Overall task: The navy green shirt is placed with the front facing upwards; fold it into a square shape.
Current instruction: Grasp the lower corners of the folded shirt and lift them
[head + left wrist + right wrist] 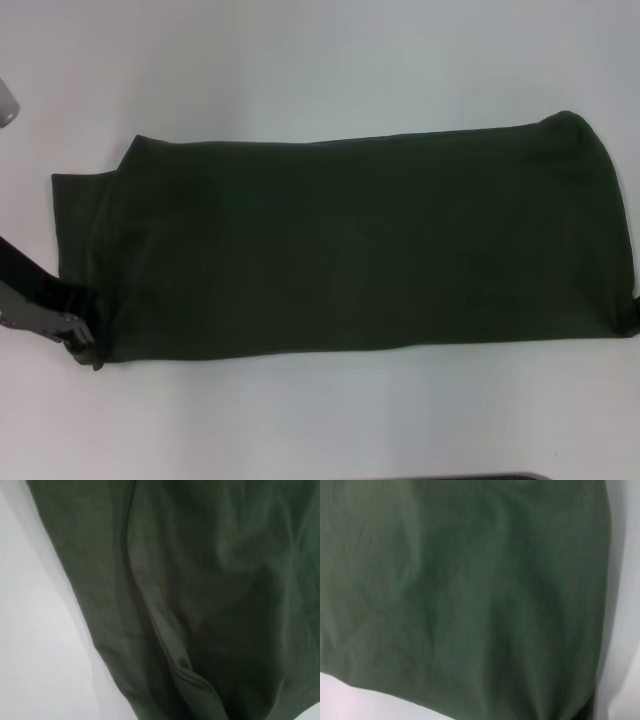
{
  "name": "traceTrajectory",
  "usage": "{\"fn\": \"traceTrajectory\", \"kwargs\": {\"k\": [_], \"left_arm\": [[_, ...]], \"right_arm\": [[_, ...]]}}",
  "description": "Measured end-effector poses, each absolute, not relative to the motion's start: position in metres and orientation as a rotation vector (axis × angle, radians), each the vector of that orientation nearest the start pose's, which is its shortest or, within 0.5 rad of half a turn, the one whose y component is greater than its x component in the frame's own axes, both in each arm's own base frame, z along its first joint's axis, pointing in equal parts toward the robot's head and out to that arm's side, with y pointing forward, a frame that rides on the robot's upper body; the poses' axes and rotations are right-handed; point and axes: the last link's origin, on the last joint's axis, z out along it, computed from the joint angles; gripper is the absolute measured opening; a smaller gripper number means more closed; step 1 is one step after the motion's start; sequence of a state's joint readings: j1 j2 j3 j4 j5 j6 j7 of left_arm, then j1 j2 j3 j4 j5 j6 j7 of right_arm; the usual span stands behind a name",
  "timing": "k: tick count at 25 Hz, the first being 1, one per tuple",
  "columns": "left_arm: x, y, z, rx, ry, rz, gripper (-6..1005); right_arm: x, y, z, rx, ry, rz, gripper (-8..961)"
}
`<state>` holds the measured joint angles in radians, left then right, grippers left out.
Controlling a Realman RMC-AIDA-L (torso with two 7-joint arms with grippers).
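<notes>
Shirt: soft, light, limp; I'd judge it slides easily on the counter.
Left gripper: at its corner; grip state unclear to me.
Right gripper: barely visible at the opposite corner.

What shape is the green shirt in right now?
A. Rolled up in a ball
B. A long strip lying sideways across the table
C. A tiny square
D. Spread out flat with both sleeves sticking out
B. In the head view the navy green shirt lies as one long band across the white table, with no sleeves spread out.
</notes>
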<state>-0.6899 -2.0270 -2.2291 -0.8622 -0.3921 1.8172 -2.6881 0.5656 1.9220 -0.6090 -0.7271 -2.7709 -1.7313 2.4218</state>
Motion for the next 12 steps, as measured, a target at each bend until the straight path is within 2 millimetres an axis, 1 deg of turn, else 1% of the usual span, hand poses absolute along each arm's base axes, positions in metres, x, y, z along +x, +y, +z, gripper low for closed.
{"fn": "traceTrajectory", "kwargs": {"k": [6,12], "left_arm": [[-0.2752,0.3185,0.0237,-2.277,-1.969,0.622,30],[-0.2748,0.3183,0.0238,-2.283,-1.963,0.628,67]], "right_arm": [[0.3502,0.2885,0.0653,-2.207,2.048,-0.304,12],[0.3496,0.2877,0.0645,-2.216,2.049,-0.305,12]]}}
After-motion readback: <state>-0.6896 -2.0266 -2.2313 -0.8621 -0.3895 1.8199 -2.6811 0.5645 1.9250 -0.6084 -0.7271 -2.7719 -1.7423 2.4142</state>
